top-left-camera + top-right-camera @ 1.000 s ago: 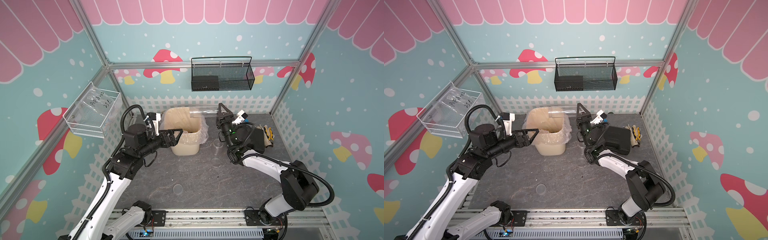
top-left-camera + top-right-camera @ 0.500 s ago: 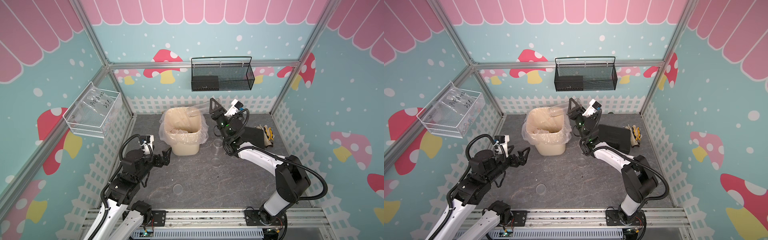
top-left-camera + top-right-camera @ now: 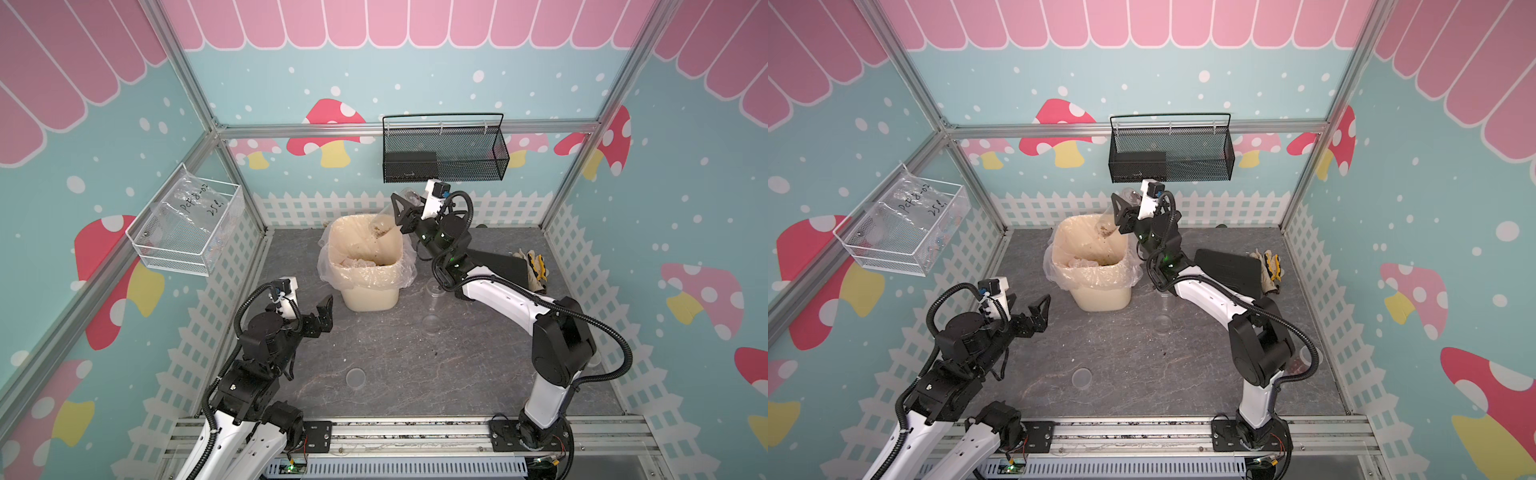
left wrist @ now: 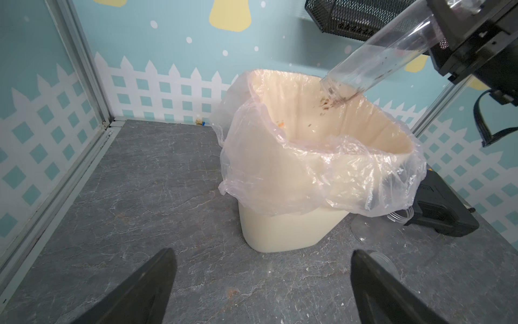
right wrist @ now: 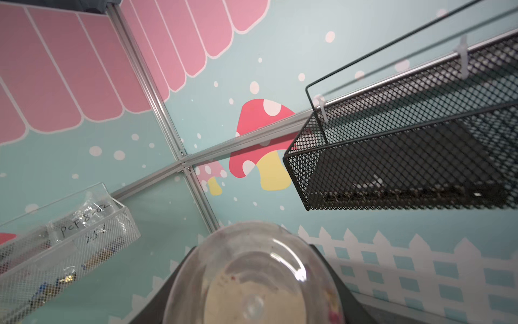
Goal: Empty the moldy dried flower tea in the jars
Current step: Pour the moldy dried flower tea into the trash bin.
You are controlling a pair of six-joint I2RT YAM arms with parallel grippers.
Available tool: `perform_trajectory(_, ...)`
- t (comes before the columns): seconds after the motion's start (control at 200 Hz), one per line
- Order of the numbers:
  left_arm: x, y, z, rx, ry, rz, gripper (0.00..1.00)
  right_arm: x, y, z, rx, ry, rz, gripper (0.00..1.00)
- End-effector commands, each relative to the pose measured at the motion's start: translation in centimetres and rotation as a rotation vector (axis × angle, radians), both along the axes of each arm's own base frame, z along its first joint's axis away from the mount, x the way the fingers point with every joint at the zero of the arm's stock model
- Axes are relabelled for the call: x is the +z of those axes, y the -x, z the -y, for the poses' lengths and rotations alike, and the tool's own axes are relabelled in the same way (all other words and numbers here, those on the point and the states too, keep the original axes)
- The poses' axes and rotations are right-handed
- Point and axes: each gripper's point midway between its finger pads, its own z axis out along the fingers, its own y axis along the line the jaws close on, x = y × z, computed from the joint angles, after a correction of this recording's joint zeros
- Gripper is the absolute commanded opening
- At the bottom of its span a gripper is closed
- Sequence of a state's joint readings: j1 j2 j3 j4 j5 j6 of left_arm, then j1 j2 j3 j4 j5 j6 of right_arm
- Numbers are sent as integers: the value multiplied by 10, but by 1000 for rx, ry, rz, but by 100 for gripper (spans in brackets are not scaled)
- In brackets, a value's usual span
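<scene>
Nearest the tabletop's front edge a clear lid lay flat and alone. Just beyond it, toward the left edge, the left gripper hung with its jaws spread wide and nothing between them. A second before, it had been up at the left rim of the cream bin, so it had backed away and left the pouring to the other arm. Right of the bin, clear round pieces sat on the tabletop, too faint to sort into jars or lids.

At the bin's far right corner the right gripper was clamped across a jar. A second before, that jar had lain about level over the far rim. Now it slanted mouth-down into the bin, and the tea had slid to its mouth. By my judgement this jar was nearly emptied.

The left wrist view showed loose bits leaving the jar and specks clinging to its wall. Both top views also showed a brownish patch among pale wads on the bin's floor. The right wrist view looked straight through the jar's base, with dark fingers on either side. It caught a few reddish specks but nothing of the bin's rim.
</scene>
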State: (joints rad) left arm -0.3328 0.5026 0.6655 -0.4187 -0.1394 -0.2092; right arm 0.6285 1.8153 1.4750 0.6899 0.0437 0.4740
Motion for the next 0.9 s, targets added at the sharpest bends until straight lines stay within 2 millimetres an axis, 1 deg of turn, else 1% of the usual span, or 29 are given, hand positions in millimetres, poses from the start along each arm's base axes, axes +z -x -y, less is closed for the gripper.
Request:
perform_trajectory(0.0,2,-1,-9,48,5,25,99,1,12,-29,23,247,142,5)
perform_trajectory(0.085,2,0,-10,52,5,27,99,4,19,-40,24,325,195,3)
perform_trajectory(0.18,2,0,-9,51,8,27,99,8,20,-38,90,219,133,0)
perform_trajectory(0.22,2,0,-9,49,9,26,99,10,23,-42,131,206,138,0)
perform_trajectory(0.275,1,0,-9,50,9,24,99,11,29,-55,148,277,177,0)
perform_trajectory(0.33,2,0,-9,49,11,27,99,8,33,-68,128,383,205,0)
perform_trajectory(0.365,2,0,-9,49,11,27,99,5,33,-72,123,416,204,0)
perform_trajectory(0.4,2,0,-9,50,11,28,99,6,33,-71,137,379,170,0)
perform_trajectory(0.475,3,0,-9,50,11,30,99,8,32,-62,231,229,98,0)
perform_trajectory(0.51,2,0,-9,50,11,30,99,9,33,-63,250,217,104,0)
perform_trajectory(0.53,2,1,-10,51,12,29,99,8,35,-66,244,245,122,0)
perform_trajectory(0.535,2,0,-10,51,12,28,99,11,35,-67,239,252,133,0)
perform_trajectory(0.55,2,0,-10,53,11,28,99,9,36,-70,224,292,145,0)
perform_trajectory(0.555,2,0,-10,54,12,30,99,11,38,-72,218,302,157,0)
perform_trajectory(0.6,2,0,-10,55,12,31,99,6,41,-83,151,434,203,0)
perform_trajectory(0.62,2,0,-10,56,11,29,99,3,40,-84,123,469,206,0)
perform_trajectory(0.65,2,0,-10,56,11,29,99,0,39,-84,107,469,184,0)
perform_trajectory(0.67,1,0,-10,56,11,27,99,-1,37,-81,114,440,158,0)
perform_trajectory(0.74,1,0,-10,54,11,26,98,0,34,-68,205,298,97,0)
perform_trajectory(0.77,1,0,-10,54,12,26,99,2,34,-67,213,283,99,0)
perform_trajectory(0.81,0,0,-10,54,12,25,98,3,36,-71,180,350,138,0)
perform_trajectory(0.861,0,0,-10,55,11,23,98,-2,40,-82,101,497,192,0)
perform_trajectory(0.896,0,0,-10,57,10,22,98,-4,38,-81,74,507,175,0)
